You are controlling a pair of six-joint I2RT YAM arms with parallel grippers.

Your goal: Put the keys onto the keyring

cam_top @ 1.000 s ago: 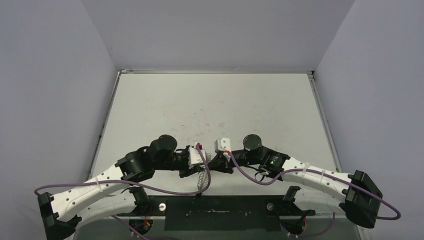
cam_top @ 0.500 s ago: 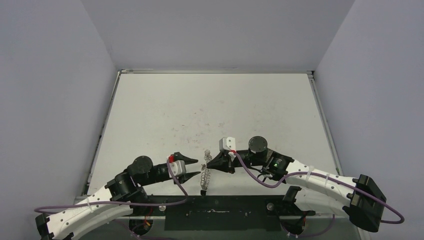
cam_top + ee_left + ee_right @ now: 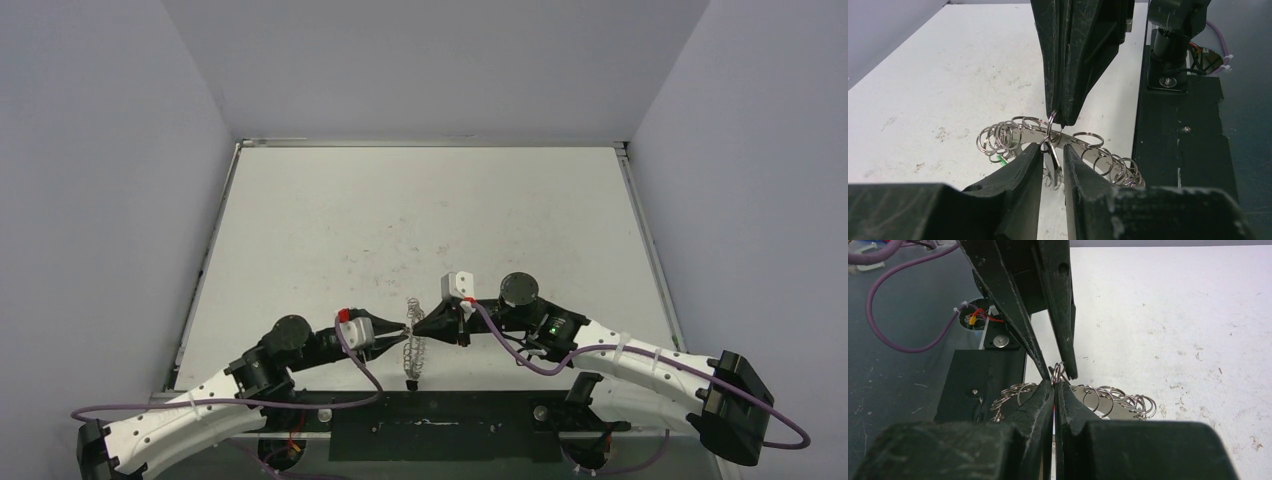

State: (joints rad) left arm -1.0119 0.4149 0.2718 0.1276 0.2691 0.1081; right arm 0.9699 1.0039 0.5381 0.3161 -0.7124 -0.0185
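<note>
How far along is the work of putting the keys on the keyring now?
Done: nothing sure; no black-headed key is clearly seen on the keyring. In hand: the right gripper is shut on one small loop of it, and the left gripper, jaws slightly apart, sits around the same spot. Left: threading both keys.

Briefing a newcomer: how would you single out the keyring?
Look midway along the table's near edge. Where the left gripper and right gripper meet is the keyring: silvery where they are black, a band strung with many small wire loops.
</note>
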